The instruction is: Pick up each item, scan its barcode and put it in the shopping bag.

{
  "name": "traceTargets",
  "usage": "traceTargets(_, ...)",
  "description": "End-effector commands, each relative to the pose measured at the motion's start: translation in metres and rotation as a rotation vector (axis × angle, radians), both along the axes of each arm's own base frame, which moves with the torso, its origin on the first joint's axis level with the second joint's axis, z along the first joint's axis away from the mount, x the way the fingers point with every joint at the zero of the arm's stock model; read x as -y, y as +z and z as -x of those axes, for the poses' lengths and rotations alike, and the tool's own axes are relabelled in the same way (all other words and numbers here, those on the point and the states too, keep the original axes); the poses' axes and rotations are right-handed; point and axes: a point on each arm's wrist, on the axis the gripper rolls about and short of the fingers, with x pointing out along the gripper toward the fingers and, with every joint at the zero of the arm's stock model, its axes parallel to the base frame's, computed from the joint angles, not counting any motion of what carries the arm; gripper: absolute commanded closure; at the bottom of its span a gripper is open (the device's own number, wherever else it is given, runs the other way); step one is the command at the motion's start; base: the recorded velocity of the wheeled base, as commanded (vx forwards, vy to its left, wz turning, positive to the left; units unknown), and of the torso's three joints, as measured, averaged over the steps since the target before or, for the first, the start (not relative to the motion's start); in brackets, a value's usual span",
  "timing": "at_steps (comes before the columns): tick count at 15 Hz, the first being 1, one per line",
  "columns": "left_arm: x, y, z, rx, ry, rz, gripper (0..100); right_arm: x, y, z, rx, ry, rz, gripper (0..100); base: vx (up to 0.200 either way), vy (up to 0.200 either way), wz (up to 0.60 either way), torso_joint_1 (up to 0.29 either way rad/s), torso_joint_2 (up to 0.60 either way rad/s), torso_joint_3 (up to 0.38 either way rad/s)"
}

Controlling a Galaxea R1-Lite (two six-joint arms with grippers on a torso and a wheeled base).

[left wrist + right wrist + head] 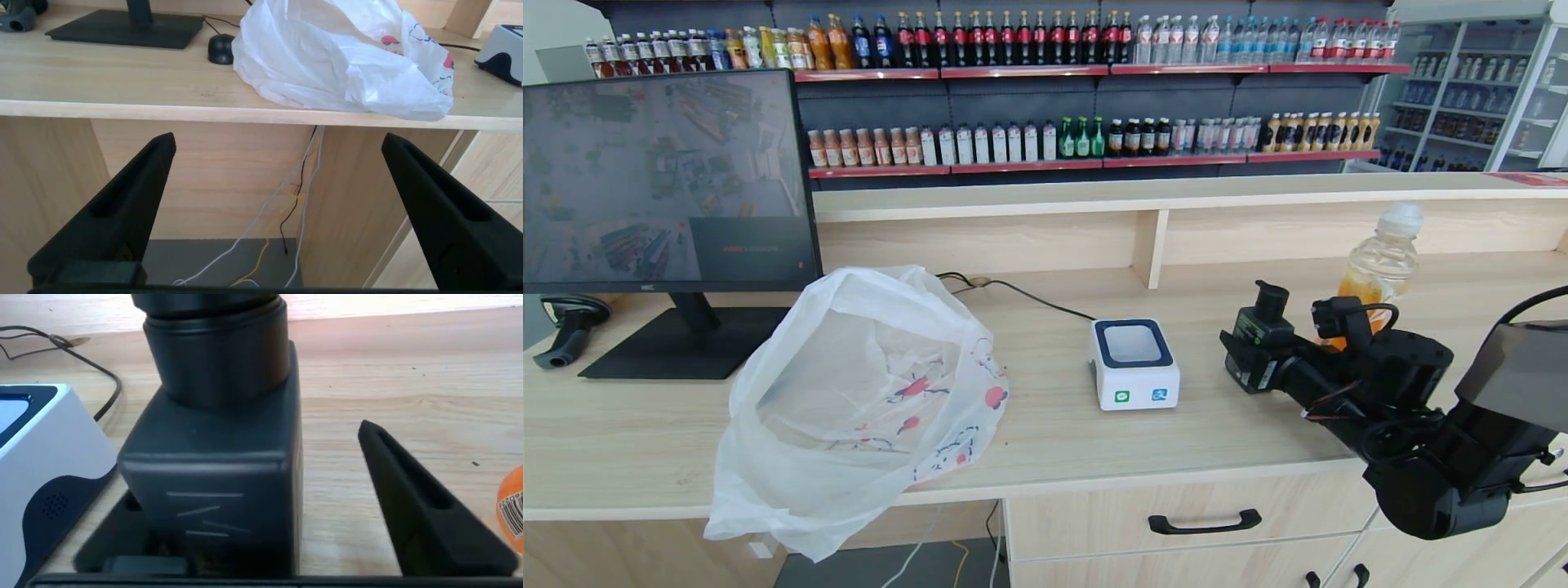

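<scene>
A dark square bottle [1252,339] with a round black cap stands just right of the white barcode scanner [1134,363]. In the right wrist view this dark bottle [212,457] sits deep between the fingers of my right gripper [253,449]. A gap shows between the bottle and one finger [417,514], so the gripper is open. An orange drink bottle [1380,265] stands behind the right arm. The white shopping bag [866,392] lies open on the counter's left half. My left gripper [278,143] is open in front of the counter's front edge.
A monitor [662,180] on its stand is at the back left, with a handheld scanner [564,327] beside it. A low wooden shelf [1152,245] runs along the counter's back. Cables [286,220] hang under the counter. Drawers [1205,523] sit below the front edge.
</scene>
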Motion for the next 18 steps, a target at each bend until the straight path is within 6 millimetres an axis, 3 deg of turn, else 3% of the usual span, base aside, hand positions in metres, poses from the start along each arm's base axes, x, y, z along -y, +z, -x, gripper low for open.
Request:
traceTargets(1, 0.000, 0.000, 0.000, 0.001, 0.000, 0.000, 0, 0.000, 0.001, 0.000, 0.003, 0.001, 0.000, 100, 0.000, 0.000, 0.00, 0.000, 0.00, 0.000)
traceTargets(11, 0.000, 0.000, 0.000, 0.001, 0.000, 0.002, 0, -0.001, 0.007, 0.003, 0.017, 0.004, -0.004, 100, 0.000, 0.000, 0.00, 0.000, 0.00, 0.000)
traceTargets(16, 0.000, 0.000, 0.000, 0.001, 0.000, 0.000, 0, 0.000, 0.024, 0.013, 0.053, 0.006, -0.009, 100, 0.000, 0.000, 0.00, 0.000, 0.00, 0.000)
traceTargets(18, 0.000, 0.000, 0.000, 0.001, 0.000, 0.002, 0, -0.006, 0.042, 0.026, 0.094, 0.029, -0.017, 100, 0.000, 0.000, 0.00, 0.000, 0.00, 0.000)
